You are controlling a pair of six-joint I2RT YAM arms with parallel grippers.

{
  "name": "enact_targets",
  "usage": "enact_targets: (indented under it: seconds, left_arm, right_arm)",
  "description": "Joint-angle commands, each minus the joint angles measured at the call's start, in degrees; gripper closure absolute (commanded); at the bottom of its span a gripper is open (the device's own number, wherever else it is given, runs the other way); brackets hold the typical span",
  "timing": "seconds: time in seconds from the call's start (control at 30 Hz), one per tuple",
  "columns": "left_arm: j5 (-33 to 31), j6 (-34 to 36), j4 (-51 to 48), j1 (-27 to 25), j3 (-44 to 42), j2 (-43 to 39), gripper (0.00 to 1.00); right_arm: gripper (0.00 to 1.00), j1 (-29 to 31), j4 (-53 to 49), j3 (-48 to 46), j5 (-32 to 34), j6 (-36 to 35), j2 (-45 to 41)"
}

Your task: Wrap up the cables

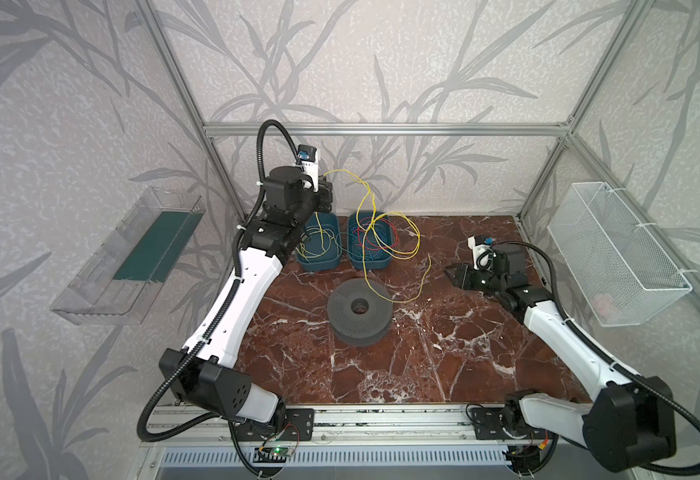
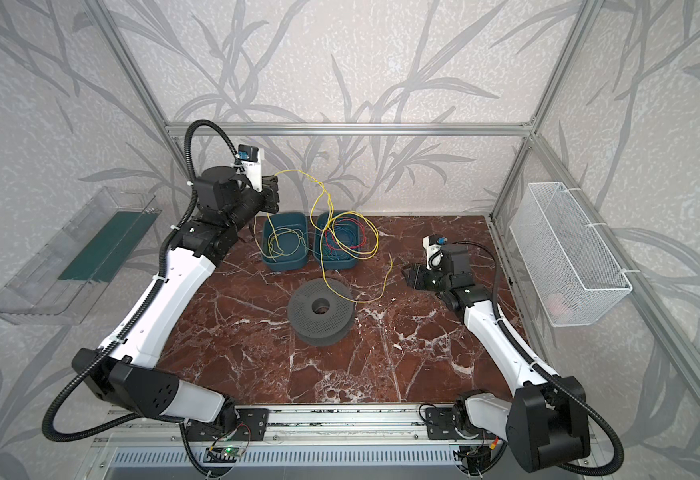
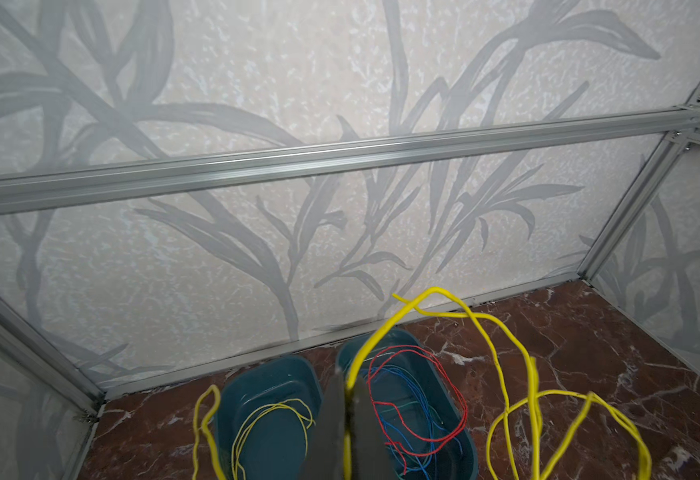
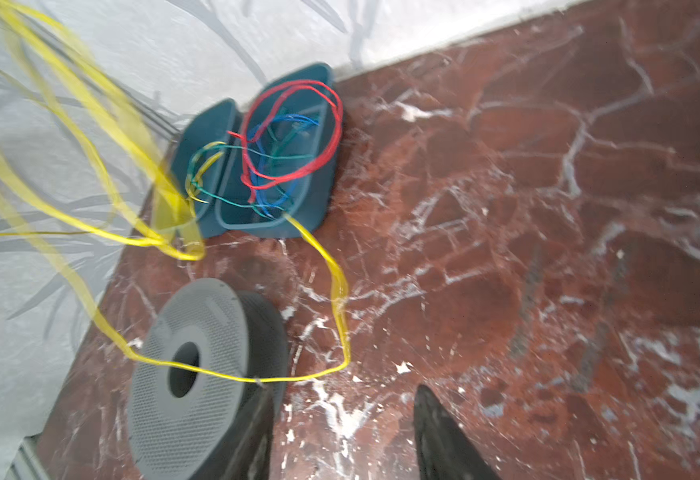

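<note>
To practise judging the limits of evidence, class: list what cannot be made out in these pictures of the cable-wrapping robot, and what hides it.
Right wrist view: motion blur smears the yellow cables; strands cannot be counted.
Left wrist view: the bottom edge cuts off the left gripper below its jaws' tips.
Both top views: a pinkish item in the mesh basket, too small and mesh-veiled to identify.

In a top view the spool (image 1: 359, 309) sat at centre. The left bin (image 1: 319, 264) and right bin (image 1: 379, 264) stood side by side just above it. The cable (image 1: 365, 268) ran over the right bin down to the spool's upper edge.
</note>
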Motion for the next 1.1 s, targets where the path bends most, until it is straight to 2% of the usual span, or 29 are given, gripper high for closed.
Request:
enact_targets:
  seconds: [0.0,0.17,0.3,0.43,0.7,0.83,0.9,0.97,1.07]
  left_arm:
    - [4.32,1.07,4.45,-0.33,-0.62,-2.25,1.0]
    - [7.07,2.7,3.87,-0.87,-0.59,-2.53,1.0]
    - [7.52,3.04,3.42,-1.46,-0.52,-2.78,1.0]
    - [6.81,2.8,3.59,-1.92,-0.66,-3.38,1.0]
    - [7.18,1.97,3.78,-2.4,-0.64,-3.76,1.0]
    - [7.29,1.8,3.87,-2.54,-0.81,-3.84,1.0]
    - [7.14,2.04,3.7,-2.54,-0.81,-4.0,1.0]
    - [7.13,2.53,3.26,-2.55,-0.8,-4.14,1.0]
    - [7.33,2.85,3.0,-2.54,-1.57,-4.72,1.0]
  right_arm:
    - [0.41,1.5,-3.7,3.83,-5.01,-1.94,-4.26]
    - [0.34,5.84,-4.75,8.53,-2.2,-3.92,-6.3]
    - [0.34,11.16,-5.17,14.53,-1.21,-5.36,-1.65]
    - [0.35,17.81,-2.21,16.53,1.05,-5.4,3.43]
    - [0.36,24.8,8.8,18.23,-0.39,-2.6,16.34]
    - [0.42,26.4,12.33,19.14,-1.8,-0.68,20.81]
    - [0.45,26.39,12.48,18.38,-1.01,-0.71,19.82]
    - [0.45,26.26,11.1,16.88,2.78,-1.62,16.13]
    - [0.42,23.55,8.63,15.57,6.39,0.02,10.64]
